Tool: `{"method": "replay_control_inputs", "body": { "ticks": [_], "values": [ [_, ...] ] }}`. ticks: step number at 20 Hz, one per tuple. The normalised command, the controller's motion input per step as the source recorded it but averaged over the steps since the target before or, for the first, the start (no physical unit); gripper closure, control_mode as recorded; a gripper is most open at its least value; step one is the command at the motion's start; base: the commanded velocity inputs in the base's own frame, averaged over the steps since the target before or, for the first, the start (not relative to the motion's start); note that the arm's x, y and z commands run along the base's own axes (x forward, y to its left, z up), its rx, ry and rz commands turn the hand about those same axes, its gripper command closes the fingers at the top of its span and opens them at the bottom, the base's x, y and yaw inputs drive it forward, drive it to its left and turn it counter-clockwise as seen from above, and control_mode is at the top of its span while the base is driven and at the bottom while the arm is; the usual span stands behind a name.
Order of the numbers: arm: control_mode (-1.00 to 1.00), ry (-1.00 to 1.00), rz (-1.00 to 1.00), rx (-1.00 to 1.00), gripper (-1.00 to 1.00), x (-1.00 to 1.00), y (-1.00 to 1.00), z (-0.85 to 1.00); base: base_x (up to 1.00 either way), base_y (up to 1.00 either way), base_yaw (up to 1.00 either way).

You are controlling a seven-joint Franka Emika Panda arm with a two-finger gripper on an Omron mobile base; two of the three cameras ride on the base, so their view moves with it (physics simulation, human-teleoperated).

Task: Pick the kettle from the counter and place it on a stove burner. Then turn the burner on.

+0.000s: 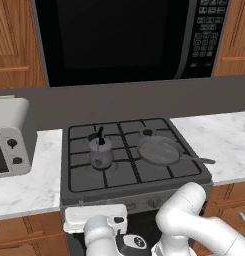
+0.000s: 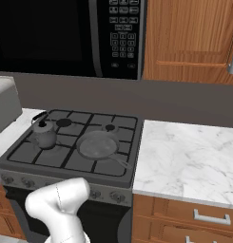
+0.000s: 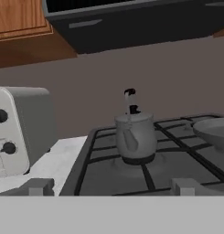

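So the kettle [image 1: 100, 152] is already parked on the stove [image 1: 74, 190], sitting upright on the left-side burner among the grates, with the pan [image 1: 159, 150] just beside it on the right side. Looks to me like the carrying part is done and I'm onto the second half: getting that burner lit.

My gripper [image 3: 111, 186] is let go and spread wide, holding nothing. From the hand camera the two tips poke up low at the front edge of the stove, with the kettle straight ahead and well apart from them. The toaster [image 3: 15, 132] sits off to the side on the counter [image 1: 24, 182].

Next up, I reckon I need to drop down to the front panel and find the knob that matches the kettle's burner. There's a row of knobs [image 2: 51, 184] along the stove front in the right base view, partly behind my own arm, so I can't tell which one goes with which burner. Picking the wrong one would heat the pan instead.

As for writing: the microwave [image 2: 65, 33] keypad has rows of buttons with tiny white marks, way too small to read. No brand names I can make out anywhere.
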Motion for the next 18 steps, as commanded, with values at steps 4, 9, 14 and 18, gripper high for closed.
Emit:
{"method": "replay_control_inputs", "body": {
  "ticks": [4,9,14,18],
  "values": [
    [-1.00,-0.04,0.00,0.00,-1.00,0.00,0.06,-0.35,0.00,0.00,0.00],
    [-1.00,-0.02,0.00,0.00,-1.00,0.00,0.11,-0.38,0.00,0.00,0.00],
    [-1.00,0.00,0.00,0.00,-1.00,0.00,0.11,-0.36,0.00,0.00,0.00],
    [-1.00,0.00,0.00,0.00,-1.00,0.00,0.09,-0.36,0.00,0.00,0.00]
  ]
}}
